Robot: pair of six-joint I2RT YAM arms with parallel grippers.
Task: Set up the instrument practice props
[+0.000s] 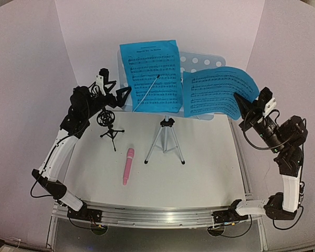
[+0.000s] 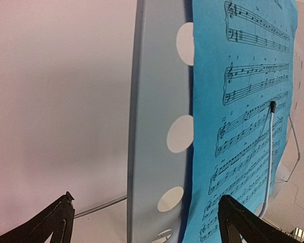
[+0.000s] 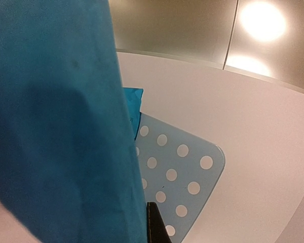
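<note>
Left hand [image 1: 116, 90]: jaws wide open, holding nothing, up by the left edge of the stand [image 1: 202, 62]. In the wrist view that edge sits between its fingers, apart from both.

Mic holder [image 1: 109, 124]: upright on the counter [image 1: 210, 168], nothing in it.

Mic [image 1: 128, 166]: lying flat on the counter, between the holder and the stand's tripod [image 1: 166, 139], touching neither.

Left sheet [image 1: 149, 73]: on the stand, notes facing out, wire clip [image 1: 147, 95] across it. Looks done.

Stand: upright on its tripod, mid-counter toward the back.

Right sheet [image 1: 216, 92]: held in the air in front of the stand's right half, not against it. Its right end overhangs the panel and curls down.

Right hand [image 1: 248, 107]: closed, pinching the right sheet's drooping right edge. Its wrist view is mostly blue paper with the perforated panel behind.

Status, my read: stand up, 1 of 2 sheets placed, roughly halfway. Left to do: seat the right sheet and let go, then put the mic in the holder.
</note>
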